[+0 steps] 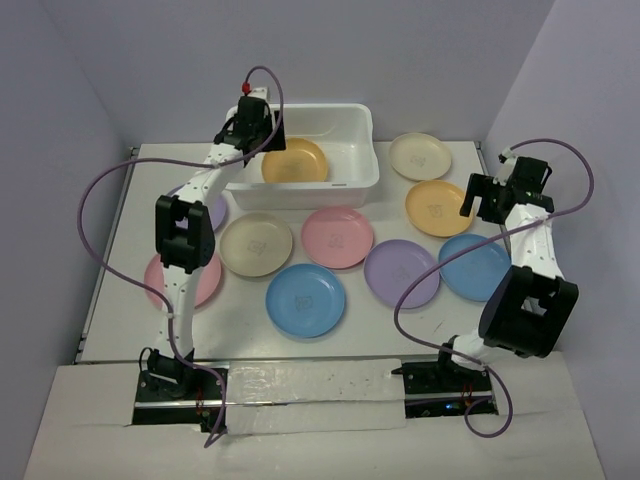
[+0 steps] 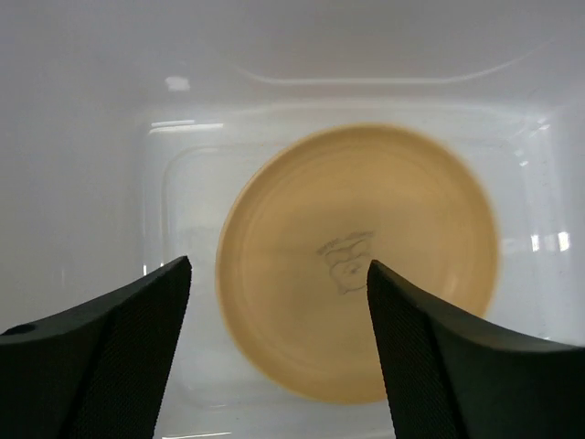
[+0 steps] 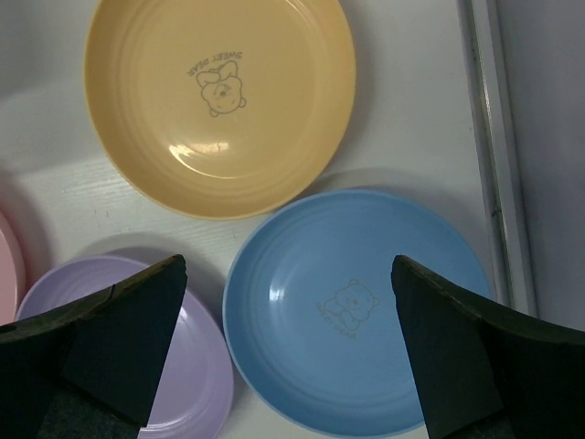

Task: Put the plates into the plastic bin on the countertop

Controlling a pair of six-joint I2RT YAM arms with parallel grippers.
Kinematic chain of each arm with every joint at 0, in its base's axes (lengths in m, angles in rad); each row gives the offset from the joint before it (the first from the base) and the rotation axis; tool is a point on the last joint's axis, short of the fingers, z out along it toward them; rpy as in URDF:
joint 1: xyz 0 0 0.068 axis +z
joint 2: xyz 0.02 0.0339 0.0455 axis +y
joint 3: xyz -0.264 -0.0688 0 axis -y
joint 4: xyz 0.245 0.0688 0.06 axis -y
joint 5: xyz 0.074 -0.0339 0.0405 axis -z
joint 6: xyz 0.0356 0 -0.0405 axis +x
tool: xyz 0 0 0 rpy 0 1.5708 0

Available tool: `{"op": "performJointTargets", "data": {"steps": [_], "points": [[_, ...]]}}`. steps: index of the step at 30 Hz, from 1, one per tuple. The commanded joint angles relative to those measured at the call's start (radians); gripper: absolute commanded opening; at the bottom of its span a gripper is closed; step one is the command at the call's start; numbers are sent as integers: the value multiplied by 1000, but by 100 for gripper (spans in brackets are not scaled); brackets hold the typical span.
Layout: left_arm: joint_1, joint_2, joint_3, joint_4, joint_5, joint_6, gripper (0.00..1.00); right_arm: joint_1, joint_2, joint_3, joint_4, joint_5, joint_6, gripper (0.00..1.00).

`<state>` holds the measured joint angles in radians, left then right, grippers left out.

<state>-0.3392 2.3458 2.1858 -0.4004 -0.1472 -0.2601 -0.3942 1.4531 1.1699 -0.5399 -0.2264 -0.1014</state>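
Observation:
The white plastic bin [image 1: 362,122] stands at the back of the countertop [image 1: 400,330]. One orange-yellow plate [image 1: 295,160] lies flat inside it. My left gripper [image 1: 254,133] hovers over the bin's left part, open and empty. In the left wrist view the gripper [image 2: 279,306] is above that plate [image 2: 411,219]. My right gripper [image 1: 497,205] is open and empty. It hangs above a blue plate [image 3: 356,311], between an orange-yellow plate [image 3: 219,101] and a lilac plate [image 3: 196,366].
Loose plates lie on the countertop: cream [image 1: 420,155], orange-yellow [image 1: 438,207], blue [image 1: 475,267], lilac [image 1: 402,273], pink [image 1: 337,237], cream [image 1: 256,243], blue [image 1: 305,300], pink [image 1: 207,282]. A lilac one [image 1: 216,211] is half hidden by the left arm. Lilac-grey walls enclose the sides.

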Motion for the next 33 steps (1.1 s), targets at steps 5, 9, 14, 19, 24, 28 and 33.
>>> {"op": "performJointTargets", "data": {"steps": [5, 9, 14, 19, 24, 28, 33], "points": [[13, -190, 172, 0, -17, 43, 99, -12, 172, 197, -50, -27, -64, 96], [14, -380, 12, 85, -4, 89, 99, -17, 305, 314, -98, -25, -102, 90], [14, -547, -98, 50, 14, 105, 99, -21, 462, 432, -132, -16, -129, 81], [14, -633, -197, -4, 26, 113, 99, -25, 607, 535, -162, -35, -155, 74], [14, -705, -278, -24, 9, 121, 99, -26, 698, 585, -173, -31, -168, 68], [14, -747, -357, -34, -3, 130, 99, -25, 744, 611, -183, -65, -175, 60], [26, -801, -467, -11, -52, 141, 99, -25, 800, 670, -240, -132, -184, 48]]}}
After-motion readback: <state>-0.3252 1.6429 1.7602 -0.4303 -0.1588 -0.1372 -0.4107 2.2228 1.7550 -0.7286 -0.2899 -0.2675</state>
